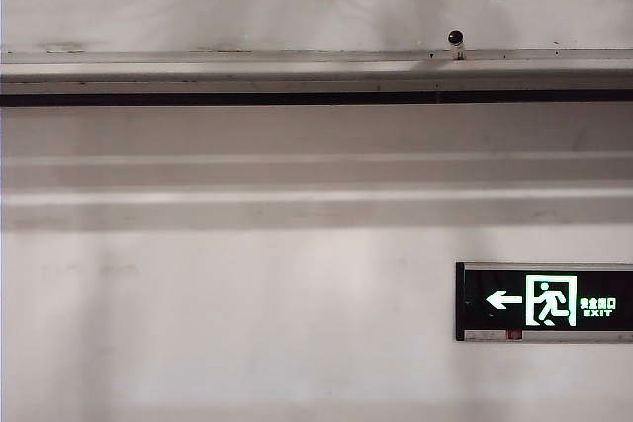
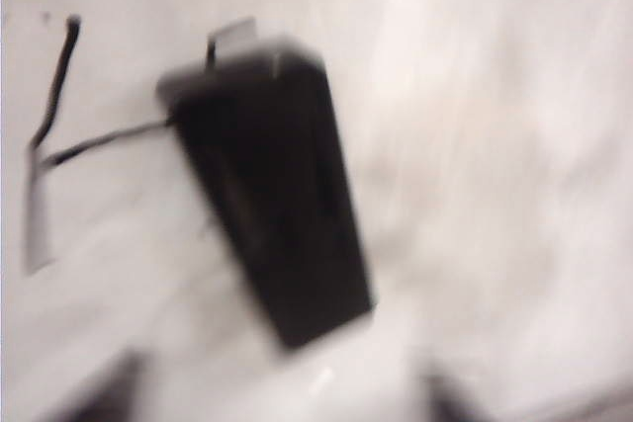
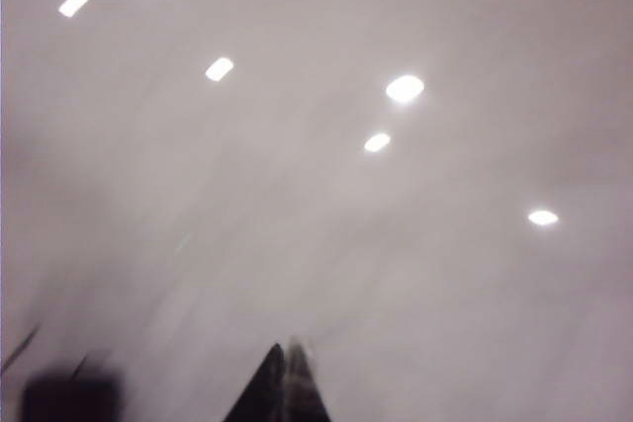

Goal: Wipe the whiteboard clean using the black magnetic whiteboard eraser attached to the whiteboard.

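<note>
The left gripper (image 2: 277, 407) shows only as blurred dark fingers (image 2: 94, 397) set apart, holding nothing. Beyond them the black eraser (image 2: 267, 190) sits on the whiteboard (image 2: 495, 145), beside thin black pen strokes (image 2: 54, 96). The right gripper (image 3: 282, 382) faces bare board, fingers pressed together.

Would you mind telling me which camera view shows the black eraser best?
The left wrist view: the eraser fills its middle against the whiteboard, beside black pen marks, though blurred. The exterior view shows no eraser; the right wrist view shows only a blurred dark shape at its edge, unidentifiable.
</note>
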You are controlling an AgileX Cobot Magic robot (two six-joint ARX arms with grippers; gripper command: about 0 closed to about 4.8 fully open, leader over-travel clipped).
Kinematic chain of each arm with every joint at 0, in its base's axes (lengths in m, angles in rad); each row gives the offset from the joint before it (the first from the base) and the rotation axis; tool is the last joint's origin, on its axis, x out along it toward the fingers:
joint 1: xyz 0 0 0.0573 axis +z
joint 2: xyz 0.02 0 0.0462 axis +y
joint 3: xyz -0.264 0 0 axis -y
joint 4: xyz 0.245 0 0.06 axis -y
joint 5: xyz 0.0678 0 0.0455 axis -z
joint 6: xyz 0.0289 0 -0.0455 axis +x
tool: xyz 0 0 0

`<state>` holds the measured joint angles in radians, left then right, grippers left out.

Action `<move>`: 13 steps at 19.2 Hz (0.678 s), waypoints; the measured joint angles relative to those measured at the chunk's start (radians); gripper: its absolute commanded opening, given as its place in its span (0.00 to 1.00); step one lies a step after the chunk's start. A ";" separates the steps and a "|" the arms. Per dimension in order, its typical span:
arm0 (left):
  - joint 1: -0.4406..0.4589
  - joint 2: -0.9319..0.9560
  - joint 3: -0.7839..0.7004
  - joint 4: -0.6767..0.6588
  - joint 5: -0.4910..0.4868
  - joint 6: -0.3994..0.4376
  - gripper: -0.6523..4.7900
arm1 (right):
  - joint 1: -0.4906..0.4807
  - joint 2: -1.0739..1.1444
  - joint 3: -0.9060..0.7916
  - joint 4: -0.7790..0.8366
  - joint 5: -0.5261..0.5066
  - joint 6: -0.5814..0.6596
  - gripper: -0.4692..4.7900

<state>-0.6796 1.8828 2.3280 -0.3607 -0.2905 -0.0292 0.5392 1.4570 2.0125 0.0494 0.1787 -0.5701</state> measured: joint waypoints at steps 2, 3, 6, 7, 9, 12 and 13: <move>0.004 -0.100 0.001 -0.073 -0.001 0.096 0.14 | -0.046 0.090 -0.001 -0.027 -0.091 0.018 0.43; 0.004 -0.173 0.006 -0.086 -0.002 0.164 0.11 | -0.055 0.149 -0.003 -0.033 -0.113 0.031 0.68; 0.024 -0.294 0.008 -0.161 -0.001 0.224 0.11 | -0.055 0.309 -0.003 0.063 -0.166 0.043 0.71; 0.027 -0.321 0.006 -0.173 -0.002 0.224 0.11 | -0.055 0.355 -0.003 0.113 -0.173 0.041 0.71; 0.024 -0.359 0.007 -0.175 -0.002 0.231 0.11 | -0.055 0.425 -0.004 0.229 -0.172 0.046 0.71; 0.024 -0.378 0.008 -0.189 -0.001 0.239 0.11 | -0.052 0.468 -0.004 0.357 -0.154 0.047 0.69; 0.024 -0.378 0.007 -0.205 0.000 0.239 0.11 | -0.053 0.476 -0.003 0.382 -0.152 0.046 0.66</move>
<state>-0.6556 1.5047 2.3352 -0.5655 -0.2909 0.2096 0.4866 1.9335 2.0090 0.4313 0.0269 -0.5243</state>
